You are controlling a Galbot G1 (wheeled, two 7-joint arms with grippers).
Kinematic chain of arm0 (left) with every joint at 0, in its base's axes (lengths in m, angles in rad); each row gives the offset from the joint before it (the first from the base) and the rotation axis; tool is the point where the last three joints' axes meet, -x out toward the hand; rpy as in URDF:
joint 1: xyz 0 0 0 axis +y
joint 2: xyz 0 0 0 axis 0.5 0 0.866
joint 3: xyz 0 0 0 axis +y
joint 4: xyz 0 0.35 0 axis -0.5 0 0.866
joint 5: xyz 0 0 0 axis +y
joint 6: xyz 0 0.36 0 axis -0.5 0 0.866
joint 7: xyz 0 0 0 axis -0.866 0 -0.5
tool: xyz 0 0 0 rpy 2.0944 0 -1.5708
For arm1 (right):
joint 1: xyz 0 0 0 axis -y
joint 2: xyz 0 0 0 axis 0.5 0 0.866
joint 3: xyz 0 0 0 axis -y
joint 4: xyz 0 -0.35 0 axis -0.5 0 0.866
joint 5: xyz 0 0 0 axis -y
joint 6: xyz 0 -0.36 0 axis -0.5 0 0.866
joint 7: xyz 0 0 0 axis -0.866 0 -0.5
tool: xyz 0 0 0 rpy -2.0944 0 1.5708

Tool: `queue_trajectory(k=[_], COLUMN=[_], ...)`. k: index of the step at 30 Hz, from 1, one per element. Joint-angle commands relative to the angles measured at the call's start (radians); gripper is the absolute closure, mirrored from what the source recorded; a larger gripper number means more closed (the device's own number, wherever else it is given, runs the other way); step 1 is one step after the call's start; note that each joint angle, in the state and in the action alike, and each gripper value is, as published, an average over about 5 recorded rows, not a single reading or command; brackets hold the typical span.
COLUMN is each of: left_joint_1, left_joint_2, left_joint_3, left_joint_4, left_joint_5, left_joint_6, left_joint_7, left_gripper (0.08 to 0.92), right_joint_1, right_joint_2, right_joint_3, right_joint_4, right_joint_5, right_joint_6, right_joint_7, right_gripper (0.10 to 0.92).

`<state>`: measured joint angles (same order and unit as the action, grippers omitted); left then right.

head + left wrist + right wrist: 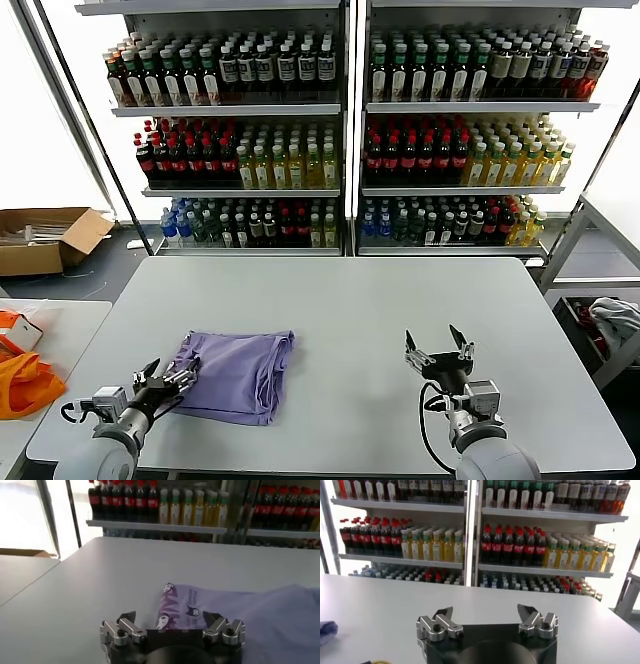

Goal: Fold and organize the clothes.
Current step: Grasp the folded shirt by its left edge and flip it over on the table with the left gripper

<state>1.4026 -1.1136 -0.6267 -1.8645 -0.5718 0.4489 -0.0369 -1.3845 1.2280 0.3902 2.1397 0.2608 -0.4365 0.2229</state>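
The lavender T-shirt (238, 374) lies folded in a rough rectangle on the grey table (350, 300), front left. In the left wrist view its near edge (260, 615) shows a strip of dark purple and white print (172, 607). My left gripper (168, 380) is open and empty, low at the shirt's left edge, its fingers (220, 625) spread either side of the printed corner. My right gripper (438, 348) is open and empty above bare table at the front right, apart from the shirt; a corner of the shirt (326, 630) shows at the edge of its wrist view.
Shelves of bottled drinks (340, 130) stand behind the table. An orange bag (25, 385) lies on a side table at left, a cardboard box (45, 238) on the floor beyond it. A whitish-grey cloth bundle (615, 320) sits on a cart at right.
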Motion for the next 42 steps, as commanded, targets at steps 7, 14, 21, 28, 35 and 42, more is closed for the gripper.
queue_trajectory(k=[7,14,21,28,35,42], left_joint_1=[-0.014,-0.013,-0.006,0.000,-0.016,0.016], left_joint_2=[-0.002,-0.006,-0.004,-0.009,0.035,0.220], left_joint_3=[0.023,0.034,0.033,0.017,-0.133,-0.379], left_joint_4=[0.019,0.007,-0.002,-0.007,-0.035,0.004], left_joint_5=[-0.119,-0.115,-0.111,-0.099,-0.114,-0.122], left_joint_6=[0.049,0.058,0.059,0.044,0.011,-0.001], left_joint_7=[0.008,0.000,-0.009,-0.021,-0.069,-0.064], left_gripper=[0.222,0.401,0.601,0.808,0.902,0.902], right_joint_1=[-0.003,-0.005,-0.009,-0.008,0.011,0.044], right_joint_2=[0.004,0.004,0.002,-0.001,-0.014,-0.022], right_joint_3=[0.003,0.003,0.004,0.001,-0.007,-0.031], right_joint_4=[-0.004,-0.002,0.002,0.005,-0.001,-0.020], right_joint_5=[-0.005,-0.006,-0.005,-0.005,-0.003,0.003], right_joint_6=[0.001,0.001,0.002,0.001,-0.002,-0.002], right_joint_7=[0.000,0.001,0.000,0.000,-0.001,-0.002], right_gripper=[0.203,0.203,0.203,0.203,0.203,0.203])
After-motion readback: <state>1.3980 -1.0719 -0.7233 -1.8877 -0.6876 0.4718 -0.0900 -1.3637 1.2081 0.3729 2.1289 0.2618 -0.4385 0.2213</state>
